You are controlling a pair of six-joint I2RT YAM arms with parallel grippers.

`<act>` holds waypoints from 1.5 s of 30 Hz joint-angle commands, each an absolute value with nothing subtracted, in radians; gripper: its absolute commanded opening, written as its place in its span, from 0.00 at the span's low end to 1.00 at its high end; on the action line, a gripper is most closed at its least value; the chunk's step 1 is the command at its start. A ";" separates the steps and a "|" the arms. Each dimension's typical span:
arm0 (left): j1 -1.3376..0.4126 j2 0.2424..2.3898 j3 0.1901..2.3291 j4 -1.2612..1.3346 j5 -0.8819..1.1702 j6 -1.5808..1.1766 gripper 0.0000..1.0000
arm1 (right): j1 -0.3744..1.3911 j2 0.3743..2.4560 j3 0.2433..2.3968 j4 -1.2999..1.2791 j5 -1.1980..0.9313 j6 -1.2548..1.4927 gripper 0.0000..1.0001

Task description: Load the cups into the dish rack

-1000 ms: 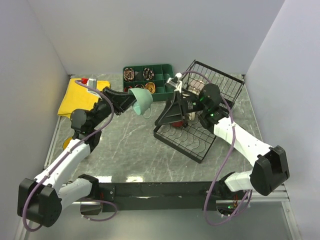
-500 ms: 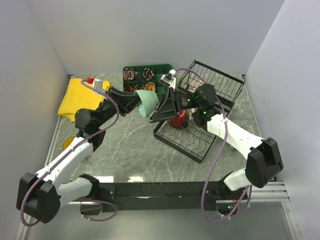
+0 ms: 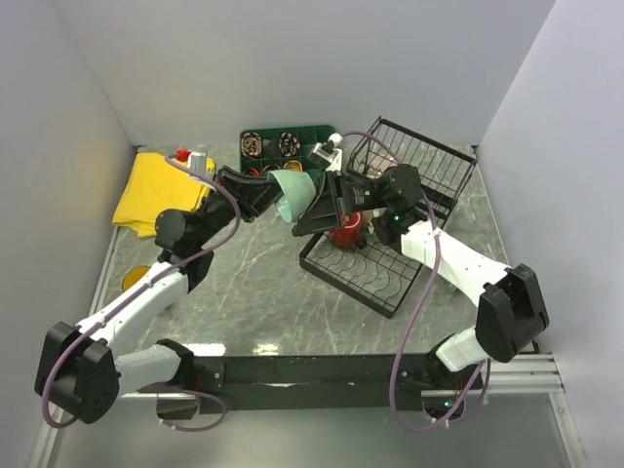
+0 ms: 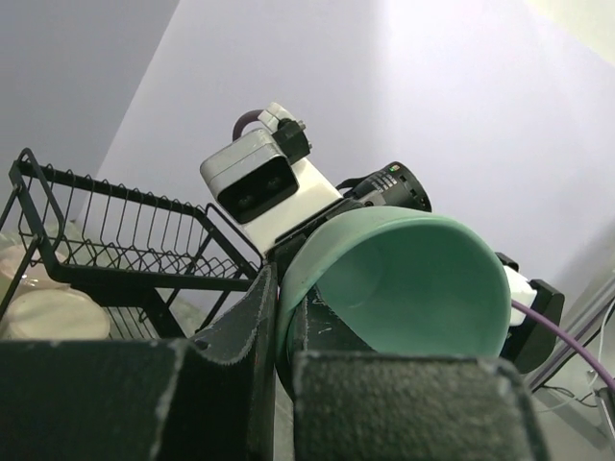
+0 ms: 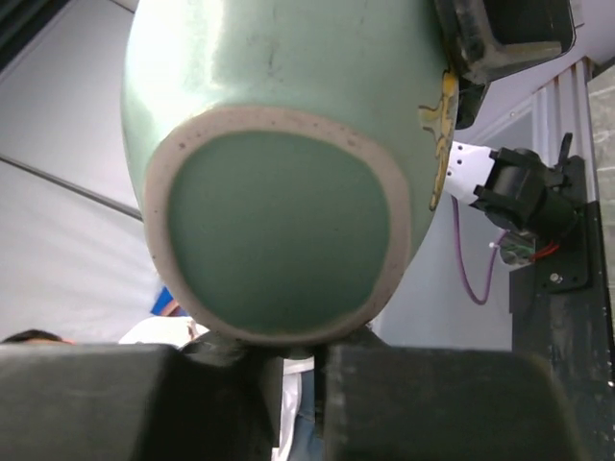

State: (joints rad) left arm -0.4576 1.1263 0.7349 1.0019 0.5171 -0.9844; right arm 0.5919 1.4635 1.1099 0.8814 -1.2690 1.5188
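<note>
A light teal cup point(image 3: 294, 193) hangs in the air between the two arms, just left of the black wire dish rack point(image 3: 429, 171). My left gripper point(image 3: 274, 199) is shut on its rim, one finger inside the bowl and one outside point(image 4: 279, 288). From the rack side, my right gripper point(image 3: 314, 213) is shut under the cup's base point(image 5: 279, 192). Its fingers point(image 5: 298, 351) pinch a small part there, seemingly the handle. A red cup point(image 3: 348, 231) lies in the rack's lower part. The rack's wires point(image 4: 115, 230) show behind the cup in the left wrist view.
A green compartmented tray point(image 3: 288, 130) with round items stands at the back, left of the rack. A yellow cloth point(image 3: 156, 187) lies at the back left, and a yellow round thing point(image 3: 136, 276) sits by the left edge. White walls close in three sides.
The left arm carried the teal cup to the right toward the rack. The right gripper swung left to meet it and went from open to shut under the cup.
</note>
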 commanded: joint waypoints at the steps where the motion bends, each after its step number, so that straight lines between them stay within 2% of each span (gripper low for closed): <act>1: -0.488 1.124 0.778 1.062 0.549 -0.966 0.08 | 0.597 1.437 1.137 0.913 -1.253 1.476 0.00; 2: -0.488 1.120 0.772 1.054 0.543 -0.968 0.13 | 0.595 1.424 1.137 0.891 -1.255 1.451 0.00; 3: -0.488 1.115 0.770 1.046 0.543 -0.965 0.26 | 0.594 1.417 1.137 0.864 -1.259 1.425 0.00; 5: -0.488 1.095 0.761 1.008 0.531 -0.957 0.40 | 0.583 1.399 1.131 0.802 -1.264 1.361 0.00; 6: -0.488 1.086 0.756 0.994 0.529 -0.953 0.52 | 0.580 1.393 1.129 0.789 -1.270 1.344 0.00; 7: -0.488 1.063 0.752 0.977 0.523 -0.945 0.58 | 0.568 1.387 1.131 0.754 -1.273 1.306 0.00; 9: -0.486 1.037 0.738 0.928 0.511 -0.920 0.78 | 0.558 1.368 1.137 0.710 -1.278 1.263 0.00; 11: -0.488 0.993 0.726 0.858 0.500 -0.881 0.84 | 0.542 1.347 1.144 0.641 -1.287 1.191 0.00; 12: -0.488 0.976 0.721 0.830 0.483 -0.867 0.96 | 0.534 1.341 1.150 0.564 -1.289 1.158 0.00; 14: -0.488 0.919 0.713 0.767 0.466 -0.819 0.96 | 0.512 1.313 1.155 0.482 -1.290 1.039 0.00; 17: -0.488 0.841 0.698 0.622 0.436 -0.752 0.96 | 0.482 1.272 1.195 0.185 -1.250 0.763 0.00; 18: -0.488 0.822 0.692 0.545 0.428 -0.736 0.96 | 0.476 1.263 1.236 -0.035 -1.223 0.664 0.00; 19: -0.486 0.778 0.687 0.513 0.414 -0.723 0.96 | 0.471 1.247 1.255 -0.128 -1.197 0.480 0.00; 21: -0.486 0.732 0.663 0.445 0.400 -0.678 0.96 | 0.471 1.229 1.299 -0.364 -1.067 0.312 0.00; 24: -0.486 0.638 0.649 0.295 0.341 -0.621 0.96 | 0.468 1.187 1.304 -0.512 -0.890 0.123 0.00; 33: -0.486 0.414 0.684 -0.060 0.167 -0.540 0.96 | 0.472 1.023 1.129 -0.664 -0.366 -0.292 0.00; 38: -0.486 0.339 0.663 -0.123 0.143 -0.543 0.96 | 0.472 0.959 0.993 -0.687 -0.235 -0.463 0.00; 45: -0.488 0.279 0.631 -0.169 0.129 -0.557 0.96 | 0.460 0.920 0.841 -0.631 -0.127 -0.526 0.00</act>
State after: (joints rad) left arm -0.4862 0.3023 0.6495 -0.1291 0.1551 -0.5644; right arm 0.4706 0.9665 0.8745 -0.7036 -0.2344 -0.4301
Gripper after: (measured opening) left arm 0.963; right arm 0.192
